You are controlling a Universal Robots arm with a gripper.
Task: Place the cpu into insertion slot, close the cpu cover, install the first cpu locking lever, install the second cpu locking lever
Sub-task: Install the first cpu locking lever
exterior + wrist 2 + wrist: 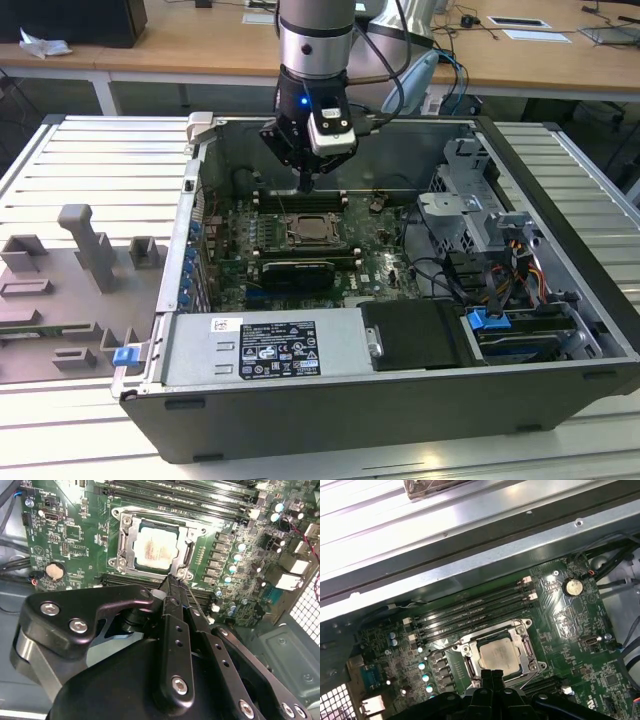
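The cpu (313,231) lies in the socket on the green motherboard, its pale metal top facing up; it also shows in both wrist views (157,548) (498,656). The cpu cover (126,544), a silver frame (525,653), lies flat around the chip. My gripper (305,184) hangs some way above the board, over the socket. Its black fingers (170,586) are pressed together with nothing between them.
A long black expansion card (297,272) lies in front of the socket. The case walls (190,200) enclose the board, with a drive cage (470,200) and cables at the exterior view's right. A power supply box (265,345) sits at the front. Grey fixture blocks (90,245) stand outside.
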